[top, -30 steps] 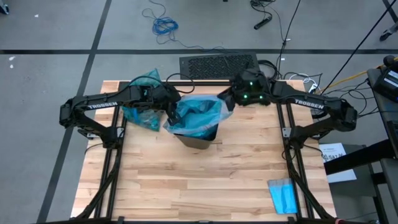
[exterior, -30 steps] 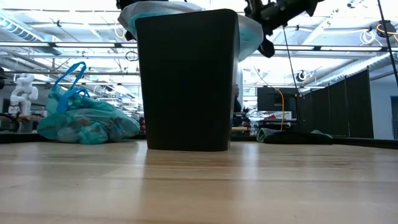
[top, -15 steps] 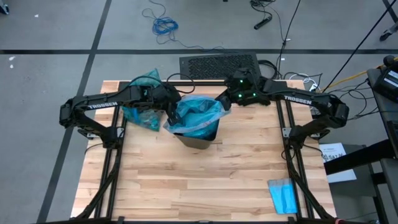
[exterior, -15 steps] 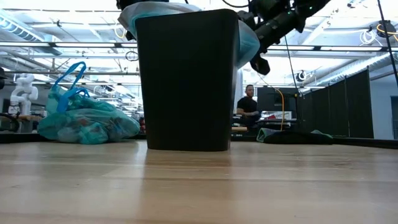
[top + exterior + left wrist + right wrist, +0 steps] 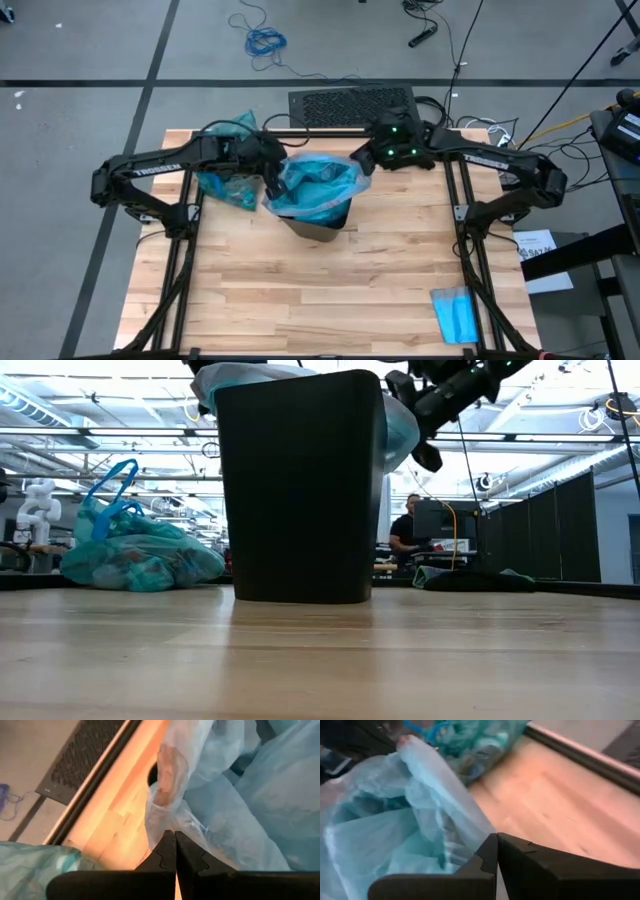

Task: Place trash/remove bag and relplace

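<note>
A black bin stands mid-table with the sky-blue bag puffed over its mouth, its rim hanging over the bin's top edge. My left gripper is shut on the bag at the bin's left side. My right gripper is shut on it at the far right side. The full teal-green bag lies on the table to the left, knotted handles up. No loose trash shows. My left gripper pinches the sky-blue bag's bunched rim between its two fingertips, slanting down from the table's left. The film runs slack from there over the bin's mouth. My right gripper pinches the bag's gathered edge between its fingertips, slanting down from the far right. That edge hangs outside the bin's right wall.
A folded blue cloth lies at the near right corner. A black mesh panel sits beyond the far edge. Dark gloves lie at the far right. Bare wood spreads across the near half of the table.
My right gripper, still shut on the bag's edge, has dipped a little beside the bin's right rim and drawn that edge lower. My left gripper has kept its hold.
</note>
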Robot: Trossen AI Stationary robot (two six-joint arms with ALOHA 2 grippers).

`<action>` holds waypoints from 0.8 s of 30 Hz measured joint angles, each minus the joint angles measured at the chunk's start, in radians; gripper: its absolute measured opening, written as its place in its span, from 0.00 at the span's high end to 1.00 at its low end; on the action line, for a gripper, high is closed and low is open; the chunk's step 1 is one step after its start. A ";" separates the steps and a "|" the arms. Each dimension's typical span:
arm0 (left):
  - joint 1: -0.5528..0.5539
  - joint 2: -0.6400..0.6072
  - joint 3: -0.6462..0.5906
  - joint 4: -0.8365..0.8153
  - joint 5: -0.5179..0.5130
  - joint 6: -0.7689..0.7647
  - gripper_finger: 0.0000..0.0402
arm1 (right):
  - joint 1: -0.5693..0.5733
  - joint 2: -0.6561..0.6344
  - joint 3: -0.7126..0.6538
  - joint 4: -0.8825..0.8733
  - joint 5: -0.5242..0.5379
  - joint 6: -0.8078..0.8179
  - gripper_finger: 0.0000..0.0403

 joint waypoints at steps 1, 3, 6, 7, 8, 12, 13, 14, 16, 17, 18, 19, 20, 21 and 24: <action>0.000 -0.006 0.001 -0.001 -0.008 0.006 1.00 | 0.000 -0.012 0.000 -0.017 0.018 -0.005 1.00; 0.000 -0.015 0.005 -0.003 -0.019 0.025 1.00 | 0.000 -0.034 0.000 -0.039 0.055 -0.007 1.00; 0.000 -0.018 0.022 0.003 -0.053 0.049 1.00 | 0.018 -0.072 0.000 -0.022 0.066 -0.014 1.00; 0.000 -0.018 0.032 0.006 -0.058 0.057 1.00 | 0.029 -0.083 0.000 -0.004 0.065 -0.015 1.00; 0.000 -0.018 0.040 0.012 -0.061 0.074 1.00 | 0.042 -0.092 0.000 0.012 0.065 -0.015 1.00; 0.000 -0.018 0.055 0.101 -0.062 0.133 1.00 | 0.113 -0.100 0.000 0.079 0.062 0.002 1.00; 0.000 -0.018 0.055 0.130 -0.056 0.148 1.00 | 0.135 -0.098 0.000 0.090 0.061 0.006 1.00; 0.002 -0.018 0.055 0.158 -0.030 0.164 1.00 | 0.156 -0.093 0.000 0.104 0.061 0.009 1.00; 0.012 -0.011 0.057 0.198 0.064 0.196 1.00 | 0.193 -0.081 0.000 0.109 0.057 0.017 1.00; 0.020 -0.002 0.059 0.207 0.120 0.202 1.00 | 0.209 -0.073 0.000 0.109 0.057 0.021 1.00; 0.029 0.008 0.059 0.206 0.172 0.202 1.00 | 0.222 -0.067 0.000 0.111 0.056 0.028 1.00; 0.037 0.021 0.058 0.195 0.222 0.202 1.00 | 0.233 -0.061 0.000 0.115 0.057 0.034 1.00; 0.043 0.038 0.058 0.185 0.263 0.201 1.00 | 0.242 -0.055 0.000 0.124 0.057 0.039 1.00; 0.047 0.054 0.058 0.182 0.302 0.201 1.00 | 0.250 -0.052 0.000 0.130 0.056 0.043 1.00; 0.054 0.091 0.057 0.180 0.343 0.201 1.00 | 0.269 -0.039 0.000 0.148 0.056 0.053 1.00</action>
